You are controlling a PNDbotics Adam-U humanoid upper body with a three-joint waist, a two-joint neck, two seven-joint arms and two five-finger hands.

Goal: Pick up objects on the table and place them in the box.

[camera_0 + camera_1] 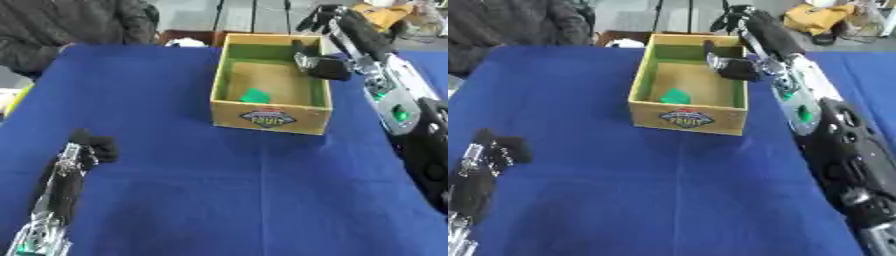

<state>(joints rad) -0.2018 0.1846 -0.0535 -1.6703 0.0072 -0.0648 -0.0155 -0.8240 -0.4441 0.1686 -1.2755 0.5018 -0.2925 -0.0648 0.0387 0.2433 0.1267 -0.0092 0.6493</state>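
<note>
Right hand (325, 65) over the box (271, 116), fingers curled, holding nothing visible.
Green object (255, 95) lies inside; left hand (87, 145) rests relaxed near-left, its arm fuller in left eye view.

right hand (325, 66) over box (269, 118), green object (255, 95) inside

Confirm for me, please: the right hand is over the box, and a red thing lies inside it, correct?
Not quite: the thing lying in the box is green, not red, as the left eye view shows. The right hand is indeed over the box's far right corner.
</note>
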